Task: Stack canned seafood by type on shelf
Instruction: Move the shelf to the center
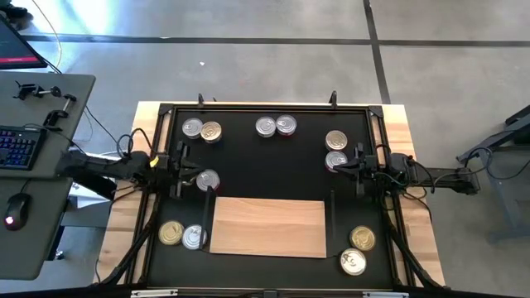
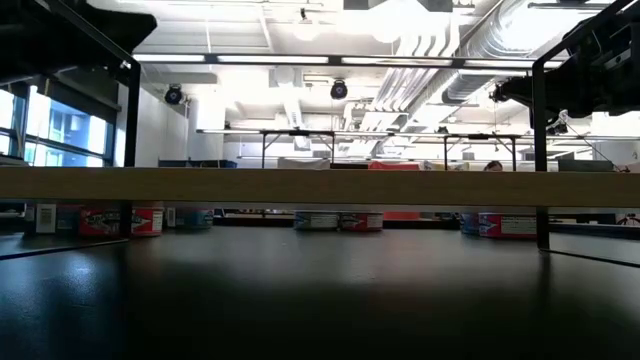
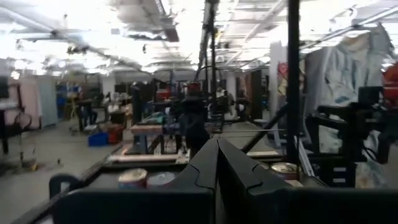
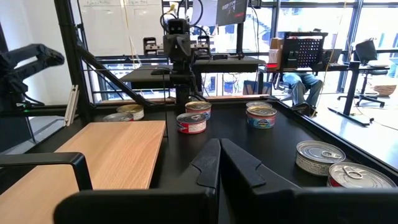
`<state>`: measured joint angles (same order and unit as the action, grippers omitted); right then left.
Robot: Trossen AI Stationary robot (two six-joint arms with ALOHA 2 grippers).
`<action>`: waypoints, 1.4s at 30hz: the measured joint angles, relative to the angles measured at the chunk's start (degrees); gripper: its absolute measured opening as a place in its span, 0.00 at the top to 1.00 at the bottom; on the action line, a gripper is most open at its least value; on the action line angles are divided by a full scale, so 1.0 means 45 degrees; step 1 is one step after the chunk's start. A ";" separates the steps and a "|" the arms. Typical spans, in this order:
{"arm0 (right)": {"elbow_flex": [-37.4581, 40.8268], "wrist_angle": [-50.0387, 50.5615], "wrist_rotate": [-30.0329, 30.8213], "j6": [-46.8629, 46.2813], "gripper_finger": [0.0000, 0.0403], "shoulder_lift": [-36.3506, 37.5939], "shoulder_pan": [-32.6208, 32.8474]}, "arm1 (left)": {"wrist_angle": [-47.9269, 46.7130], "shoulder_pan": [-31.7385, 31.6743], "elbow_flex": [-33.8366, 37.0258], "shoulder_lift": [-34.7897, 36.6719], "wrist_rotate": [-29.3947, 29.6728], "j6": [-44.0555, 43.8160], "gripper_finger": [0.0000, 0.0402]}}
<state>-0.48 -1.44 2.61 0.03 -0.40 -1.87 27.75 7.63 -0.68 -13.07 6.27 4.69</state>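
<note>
Several round flat tins sit on their bases on the black mat. There are pairs at the far left, far middle, right, near left and near right, and a single tin at the left. The pale wooden shelf board is held up above the mat's near middle on a black frame with nothing on it. My left gripper is shut and hovers beside the single tin. My right gripper is shut and hovers next to the right pair.
A black frame rims the mat, with upright posts at its sides. The table's wooden edges flank it. A desk with a keyboard and a mouse stands left of the table. Bare mat lies between the board and the far tins.
</note>
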 joint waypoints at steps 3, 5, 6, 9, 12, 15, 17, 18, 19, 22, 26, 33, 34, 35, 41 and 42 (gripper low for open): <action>-0.0002 0.0000 0.0009 -0.0005 0.99 0.0000 0.0005 | 0.0787 0.0795 -0.0484 -0.1476 0.0892 0.1088 1.00; -0.0002 -0.0003 0.0049 0.0000 0.99 0.0000 0.0000 | 0.0777 0.1374 -0.1300 -0.2447 0.2217 0.1568 1.00; -0.0002 0.0001 0.0049 -0.0001 0.99 0.0000 0.0000 | 0.0726 0.1665 -0.1824 -0.2951 0.2871 0.1785 1.00; 0.0003 -0.0001 0.0044 -0.0002 0.99 0.0000 0.0000 | -0.0366 0.2441 -0.3780 -0.4340 0.4702 0.2746 1.00; 0.0000 0.0002 0.0044 0.0000 0.99 0.0000 0.0003 | -0.3281 0.2912 -0.6232 -0.5472 0.6362 0.2778 1.00; 0.0003 -0.0003 0.0039 -0.0005 0.99 0.0000 0.0000 | -0.6802 0.3136 -0.8904 -0.6479 0.7878 0.1383 0.99; -0.0002 -0.0003 0.0039 -0.0001 0.99 0.0000 0.0001 | -0.9800 0.3258 -1.0808 -0.7178 0.8104 0.0035 0.96; -0.0002 -0.0003 0.0034 -0.0004 0.99 0.0000 0.0005 | -1.1199 0.3328 -1.1698 -0.7575 0.8081 -0.0939 0.94; -0.0002 0.0000 0.0034 -0.0002 0.99 0.0000 0.0004 | -1.2533 0.3372 -1.2594 -0.7992 0.8004 -0.2033 0.92; -0.0002 -0.0003 0.0032 0.0000 0.99 0.0000 0.0005 | -1.6038 0.3430 -1.4758 -0.9209 0.6827 -0.5428 0.81; 0.0001 -0.0001 0.0028 0.0000 0.99 0.0000 0.0004 | -1.8729 0.3426 -1.6071 -1.0263 0.4652 -1.0123 0.65; -0.0002 0.0002 -0.0019 0.0000 0.99 0.0000 0.0000 | -2.1800 0.3988 -1.6051 -1.0914 0.2291 -1.5403 0.44; -0.0002 0.0002 -0.0019 0.0000 0.99 0.0000 0.0000 | -2.2020 0.4193 -1.5948 -1.0930 0.2282 -1.6053 0.42; -0.0002 0.0001 -0.0019 0.0000 0.99 0.0000 0.0005 | -2.2133 0.4411 -1.5783 -1.0906 0.2279 -1.6627 0.41; -0.0002 0.0002 -0.0015 -0.0001 0.99 0.0000 0.0001 | -2.0597 0.5663 -1.4089 -1.0572 0.2330 -1.8441 0.38; -0.0002 -0.0002 -0.0015 -0.0002 0.99 0.0000 0.0002 | -1.9909 0.5813 -1.3674 -1.0524 0.2325 -1.8466 0.38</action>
<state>-0.49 -1.45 2.55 0.03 -0.40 -1.86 -61.84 33.79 -62.21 -60.43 16.73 -78.41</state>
